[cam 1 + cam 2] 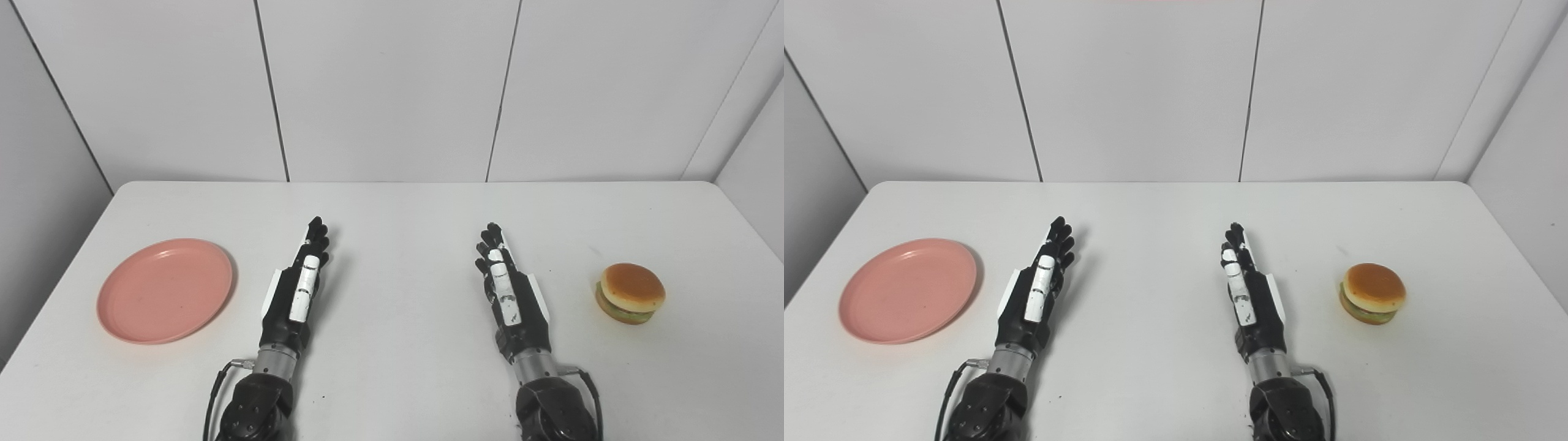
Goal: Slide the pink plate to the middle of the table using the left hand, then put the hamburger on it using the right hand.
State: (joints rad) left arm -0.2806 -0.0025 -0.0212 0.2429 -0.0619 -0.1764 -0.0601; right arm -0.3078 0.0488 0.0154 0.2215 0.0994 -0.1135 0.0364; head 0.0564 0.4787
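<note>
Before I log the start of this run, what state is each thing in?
plate: empty, flat on the table's left side, untouched.
hamburger: whole, upright on the right side, not held.
left hand: open, fingers straight, holding nothing.
right hand: open, fingers straight, holding nothing.

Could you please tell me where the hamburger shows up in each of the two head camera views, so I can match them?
Left eye view: the hamburger sits on the table at the right, beyond the right hand.
Right eye view: the hamburger sits a little nearer the picture's middle.
Shared landmark: the pink plate at the table's left side.
</note>
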